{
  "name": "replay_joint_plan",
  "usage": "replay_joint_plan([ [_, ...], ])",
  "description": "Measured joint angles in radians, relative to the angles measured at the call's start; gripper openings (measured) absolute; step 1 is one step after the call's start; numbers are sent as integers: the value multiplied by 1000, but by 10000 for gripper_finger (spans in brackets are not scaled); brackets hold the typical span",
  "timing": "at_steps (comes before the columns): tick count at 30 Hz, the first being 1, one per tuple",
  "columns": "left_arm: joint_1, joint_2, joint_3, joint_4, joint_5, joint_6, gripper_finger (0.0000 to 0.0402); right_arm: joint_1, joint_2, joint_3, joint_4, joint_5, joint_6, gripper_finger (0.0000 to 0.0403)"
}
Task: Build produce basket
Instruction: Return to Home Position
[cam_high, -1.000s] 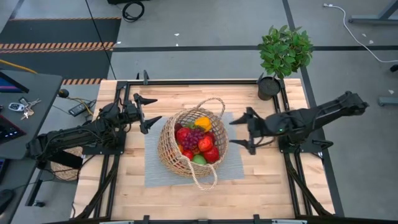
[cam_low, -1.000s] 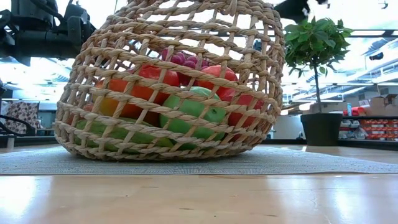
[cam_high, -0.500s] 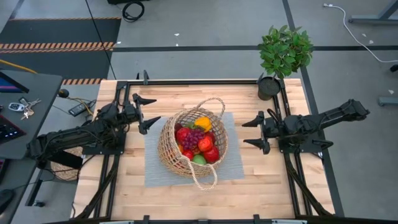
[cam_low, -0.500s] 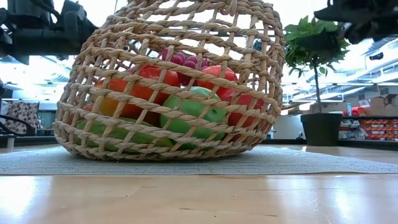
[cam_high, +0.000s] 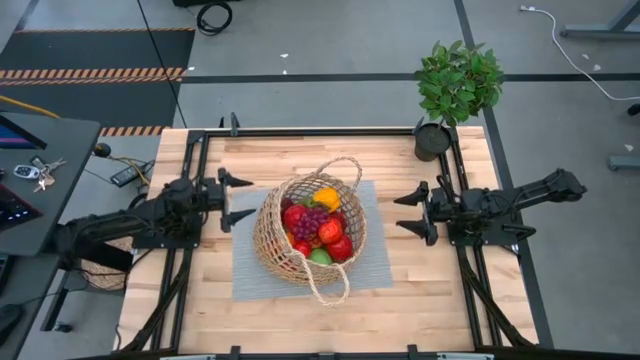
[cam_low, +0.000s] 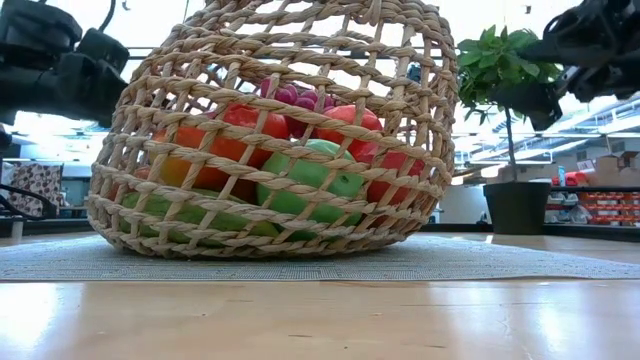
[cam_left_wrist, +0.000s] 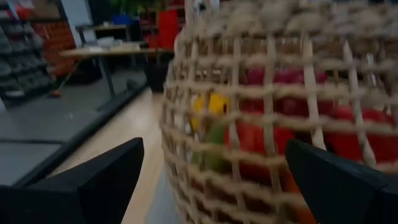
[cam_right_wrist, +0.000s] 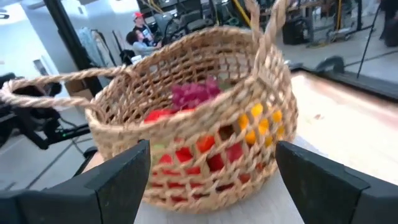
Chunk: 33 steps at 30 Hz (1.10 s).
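Wooden table bears a grey mat under the wicker basket, full of toy produce, with left claw and right claw splayed wide and empty either side of the basket; a sweeping finger could snag its weave and tip it.

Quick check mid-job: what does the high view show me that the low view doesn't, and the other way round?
High only: the left pincer and right pincer whole, both open, either side of the basket and apart from it; the full outline of the mat; the handle loop. Low only: the basket's base sitting on the mat, and the stack by height, green apple low, grapes on top. Both: basket, produce, plant.
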Motion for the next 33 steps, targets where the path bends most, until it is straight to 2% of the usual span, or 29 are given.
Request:
replay_joint_plan([
  [4,-1,-79,1,-123,-2,0,398,0,-21,-37,14,1,53,348],
  [10,-1,-105,0,-93,-3,-1,398,0,-28,-53,75,13,67,348],
  [23,-15,-104,-1,-96,-3,-1,398,0,-27,-53,80,-21,64,348],
  [33,-88,-97,-1,-85,-1,0,398,0,-26,-53,80,-21,64,348],
])
